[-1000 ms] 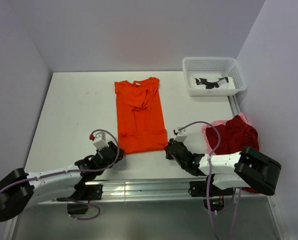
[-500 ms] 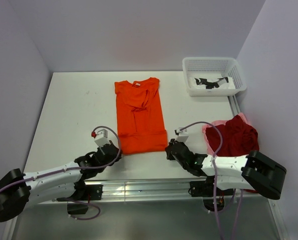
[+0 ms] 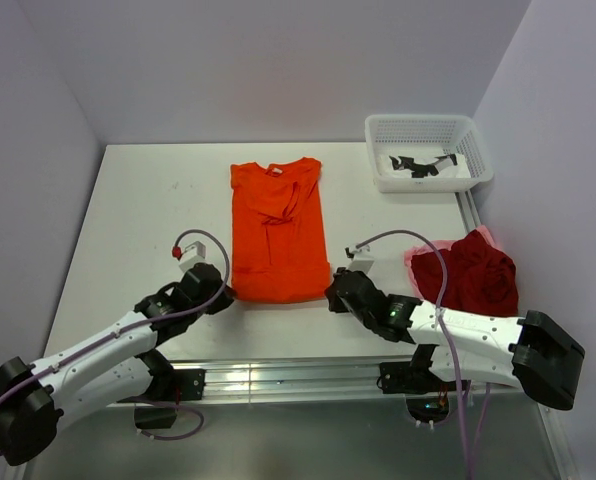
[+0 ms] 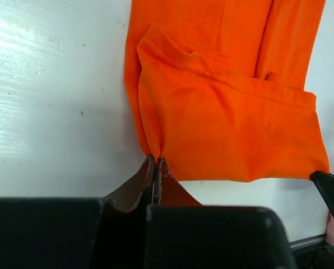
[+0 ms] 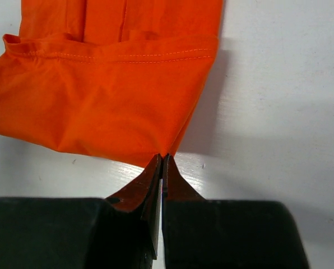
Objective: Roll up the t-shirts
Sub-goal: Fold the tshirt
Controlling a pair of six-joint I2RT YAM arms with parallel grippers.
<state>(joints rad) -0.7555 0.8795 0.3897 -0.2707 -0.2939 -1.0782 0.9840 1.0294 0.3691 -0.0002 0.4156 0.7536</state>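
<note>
while tight on tee, l gripper, r gripper

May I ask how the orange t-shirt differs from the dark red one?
The orange t-shirt lies flat, folded narrow; the dark red t-shirt sits crumpled in a heap. The left gripper and right gripper pinch the orange one's near corners; neither holds the dark red one. Both are plain cloth shirts.
</note>
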